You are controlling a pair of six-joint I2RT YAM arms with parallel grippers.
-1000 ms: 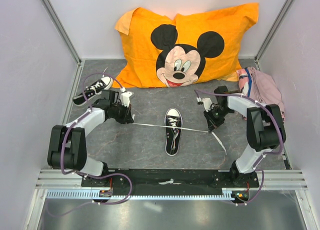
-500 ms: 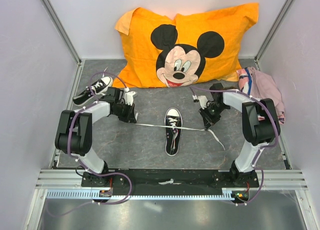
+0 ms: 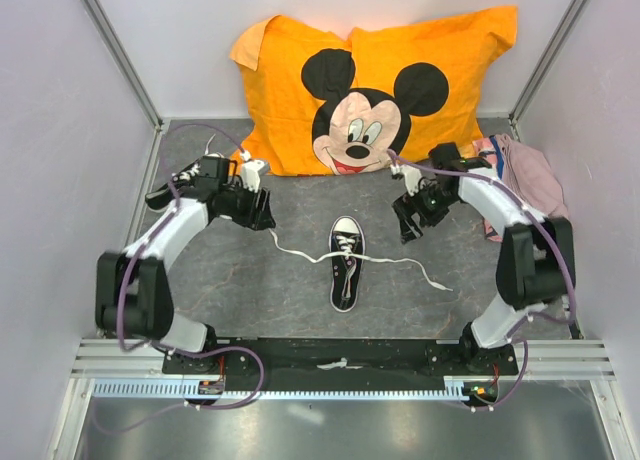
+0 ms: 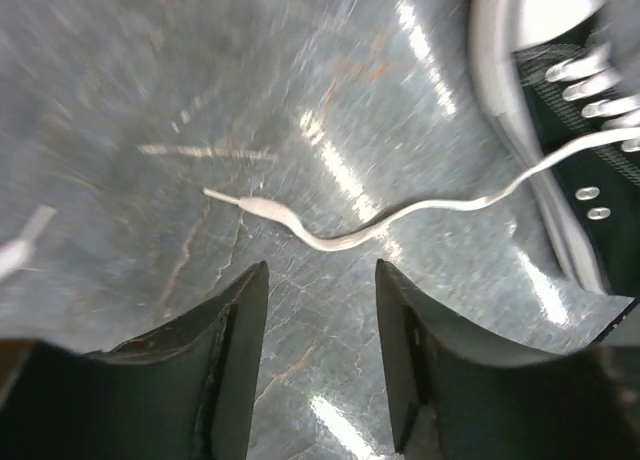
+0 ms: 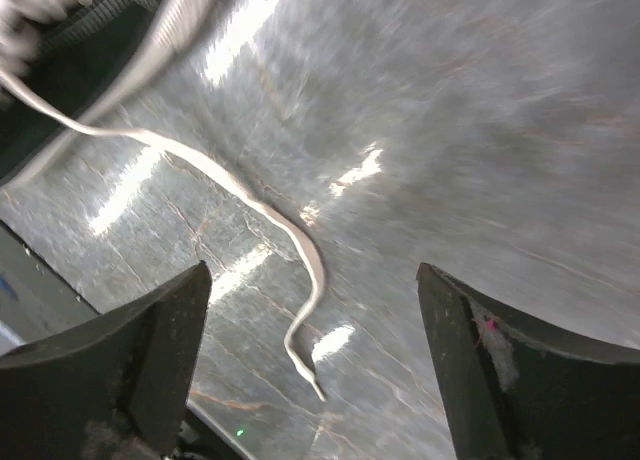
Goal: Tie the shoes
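Laces (image 3: 292,249) lie slack either side of the shoe (image 3: 345,265); left gripper (image 4: 321,280) and right gripper (image 5: 312,272) hover with jaws spread and empty, having just let go of the ends.

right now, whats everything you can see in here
shoes: 2, black with white soles; one mid-table, the other far left, mostly hidden behind the left arm
laces: 2 ends, white, slack on the table either side of the middle shoe
pillow: 1, orange with cartoon mouse, far edge
cloth: 1, pink, far right
table: 1, grey
left gripper: black, open, empty
right gripper: black, open, empty
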